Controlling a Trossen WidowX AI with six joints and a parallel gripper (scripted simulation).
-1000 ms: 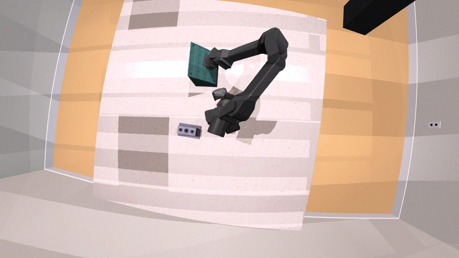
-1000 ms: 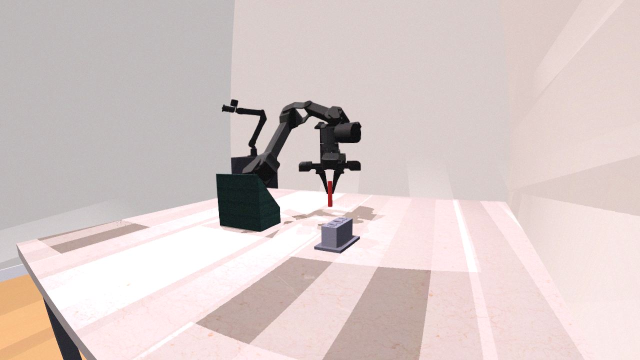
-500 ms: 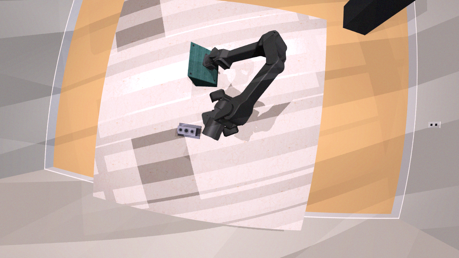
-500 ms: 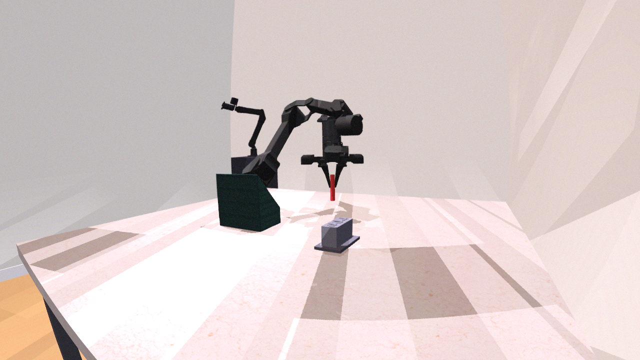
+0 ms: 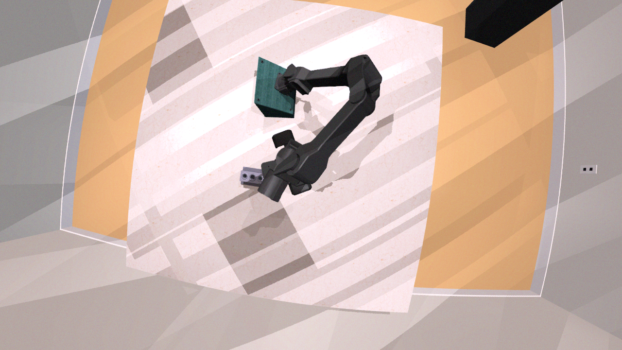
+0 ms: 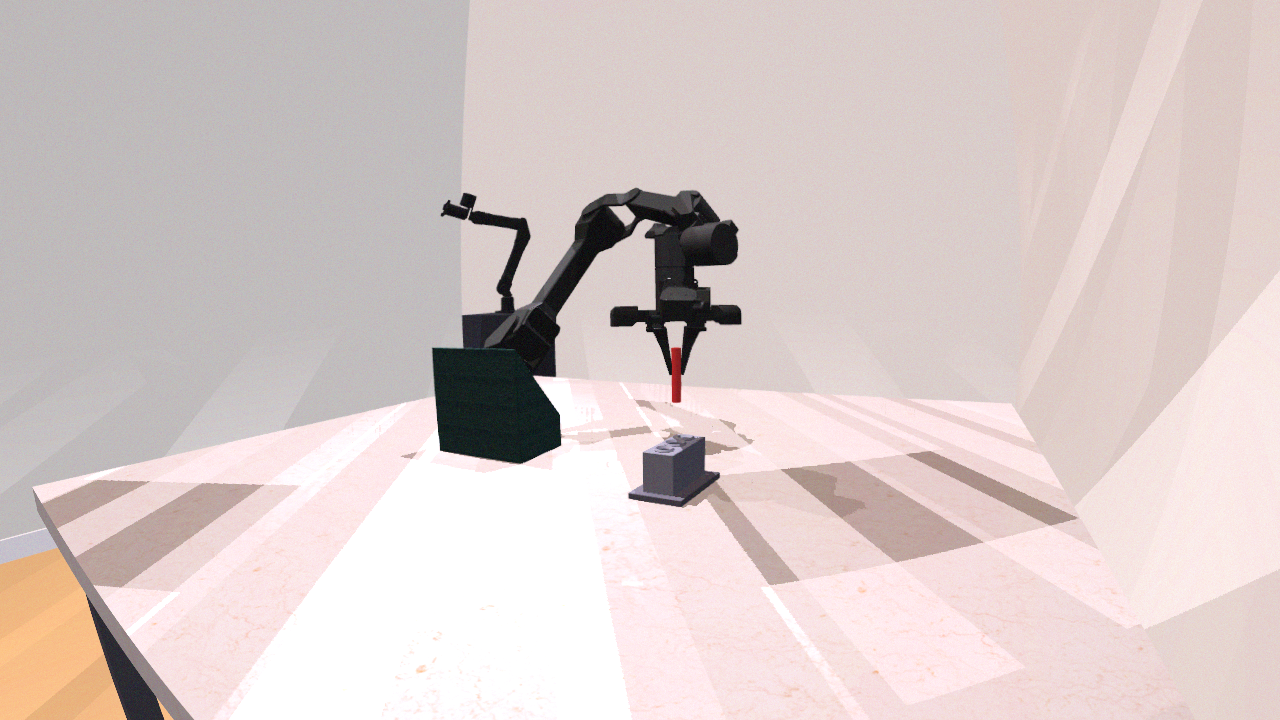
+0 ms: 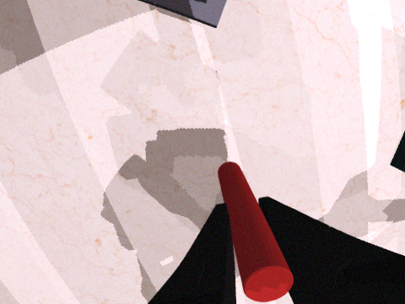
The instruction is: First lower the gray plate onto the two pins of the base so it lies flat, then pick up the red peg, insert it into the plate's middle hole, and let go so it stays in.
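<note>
And the pincer (image 6: 677, 368) (image 7: 242, 209) has the red peg (image 6: 676, 376) (image 7: 255, 241) pinched between its fingertips, up in the air, upright above the table (image 5: 369, 243) (image 6: 501, 617) (image 7: 270, 114)! In the exterior view, the gray block (image 5: 251, 176) (image 6: 673, 470) (image 7: 211, 10) stands on the tabletop, apart from the peg, its holes facing up. From the top, the black arm (image 5: 335, 128) (image 6: 572, 268) covers one end of that block, and over by the arm's mount sits a green stand (image 5: 270, 89) (image 6: 483, 402)!
</note>
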